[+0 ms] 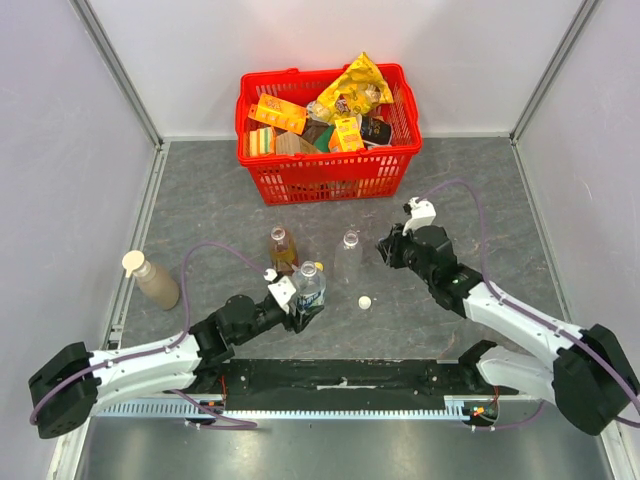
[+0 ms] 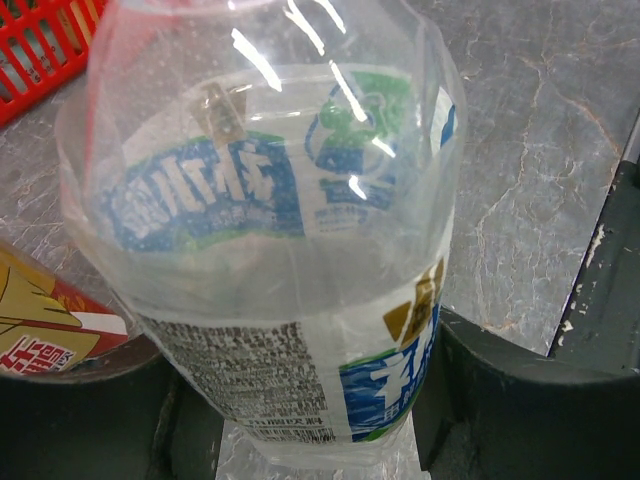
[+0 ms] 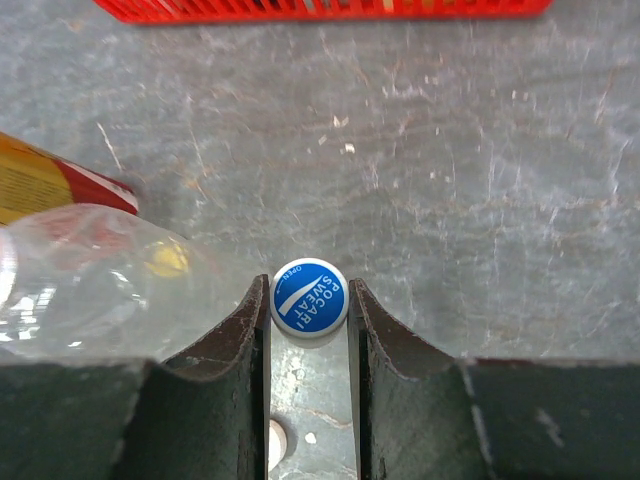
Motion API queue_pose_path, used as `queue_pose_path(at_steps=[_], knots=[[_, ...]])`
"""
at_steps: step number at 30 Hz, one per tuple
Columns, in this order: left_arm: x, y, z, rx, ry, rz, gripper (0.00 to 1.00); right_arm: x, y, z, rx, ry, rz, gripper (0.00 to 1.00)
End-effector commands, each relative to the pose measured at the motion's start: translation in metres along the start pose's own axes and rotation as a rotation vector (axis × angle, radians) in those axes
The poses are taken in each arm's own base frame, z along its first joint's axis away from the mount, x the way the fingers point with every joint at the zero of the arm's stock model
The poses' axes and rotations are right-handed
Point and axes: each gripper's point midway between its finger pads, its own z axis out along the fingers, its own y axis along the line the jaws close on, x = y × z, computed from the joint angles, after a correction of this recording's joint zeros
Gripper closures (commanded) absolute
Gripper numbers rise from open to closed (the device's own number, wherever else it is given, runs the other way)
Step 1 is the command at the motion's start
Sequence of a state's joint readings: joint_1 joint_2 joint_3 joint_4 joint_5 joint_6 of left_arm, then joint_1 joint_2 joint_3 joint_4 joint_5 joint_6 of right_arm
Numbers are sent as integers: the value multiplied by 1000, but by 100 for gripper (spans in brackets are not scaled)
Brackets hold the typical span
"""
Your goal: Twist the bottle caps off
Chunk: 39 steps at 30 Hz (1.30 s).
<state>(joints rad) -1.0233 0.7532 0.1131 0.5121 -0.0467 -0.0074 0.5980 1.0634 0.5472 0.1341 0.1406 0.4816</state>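
The left gripper (image 2: pixel 300 415) is clamped on a blue-labelled bottle (image 2: pixel 270 250), 1 dark finger pressing each side of its lower body. From above, that bottle is held upright above the grey table (image 1: pixel 200 200), near the front edge and left of centre.

The right gripper (image 3: pixel 308 322) has its jaws drawn in on the blue cap (image 3: pixel 310 297), which sits pinched between the 2 fingertips with its printed top facing the wrist camera. It appears to be held above the table, with a soft shadow under it. The white cap (image 1: pixel 365 302) lies loose on the table between the 2 arms, touching nothing, a little in front of a clear bottle (image 1: pixel 349 257).

That clear bottle stands just left of the right gripper. An amber bottle (image 1: pixel 283 250) with a red and yellow label stands further left, just behind the held bottle. Through the clear bottle, the right wrist view shows a yellow spot (image 3: pixel 166 260) (too blurred to tell whether it is a cap).

A brownish bottle (image 1: pixel 155 282) with a wide beige top stands well apart at the table's left edge. A red basket (image 1: pixel 330 178) full of packets sits at the back.
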Motion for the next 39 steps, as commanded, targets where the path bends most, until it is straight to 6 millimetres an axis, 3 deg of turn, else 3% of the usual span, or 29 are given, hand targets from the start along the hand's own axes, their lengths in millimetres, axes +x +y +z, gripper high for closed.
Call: queue_pose_path(at_steps=[1, 12, 15, 20, 24, 33, 39], knots=[[-37, 6, 6, -38, -172, -12, 98, 27, -13, 10, 62, 62, 72, 100], [7, 5, 21, -45, -86, -35, 98, 91, -27, 22, 126, 263, 111, 100], [14, 7, 25, -56, -69, -30, 98, 99, -27, 24, 122, 289, 112, 98], [25, 13, 29, -93, -50, -32, 98, 106, -30, 23, 130, 303, 113, 89], [29, 17, 33, -119, -38, -55, 93, 110, -33, 21, 139, 305, 106, 66], [33, 15, 35, -117, -26, -55, 69, 109, -34, 21, 134, 302, 88, 42], [32, 13, 32, -111, -18, -70, 40, 105, -31, 20, 125, 291, 95, 30]])
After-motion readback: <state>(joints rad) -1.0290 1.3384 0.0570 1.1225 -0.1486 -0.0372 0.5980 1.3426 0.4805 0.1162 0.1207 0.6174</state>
